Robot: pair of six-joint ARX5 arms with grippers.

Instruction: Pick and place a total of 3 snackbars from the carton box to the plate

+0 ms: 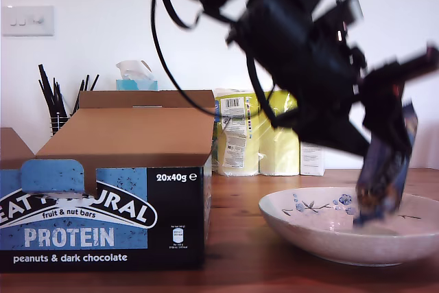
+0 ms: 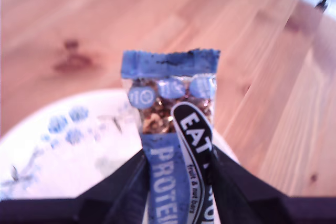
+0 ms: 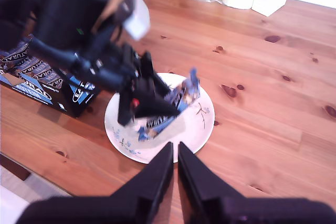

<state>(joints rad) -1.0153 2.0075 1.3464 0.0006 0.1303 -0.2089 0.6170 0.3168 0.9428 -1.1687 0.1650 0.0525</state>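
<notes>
My first gripper [image 1: 389,143] [image 2: 176,157] is shut on a blue-and-black snackbar [image 1: 384,180] [image 2: 170,103] and holds it on end over the speckled, blue-flowered plate [image 1: 343,241] [image 2: 63,156] at the exterior view's right. From above, the held snackbar [image 3: 188,88] hangs over the plate [image 3: 203,121]. The carton box [image 1: 123,190] [image 3: 73,95] stands open at the exterior view's left, with several snackbars [image 3: 26,66] inside. My second gripper [image 3: 175,153] hovers high above the plate's edge, shut with nothing between its fingers.
Yellow packages [image 1: 260,135] and a small white box [image 1: 312,159] stand behind the plate. A tissue box [image 1: 136,77] and a holder of black sticks [image 1: 58,104] sit behind the carton. The table's edge [image 3: 21,166] runs close to the carton box.
</notes>
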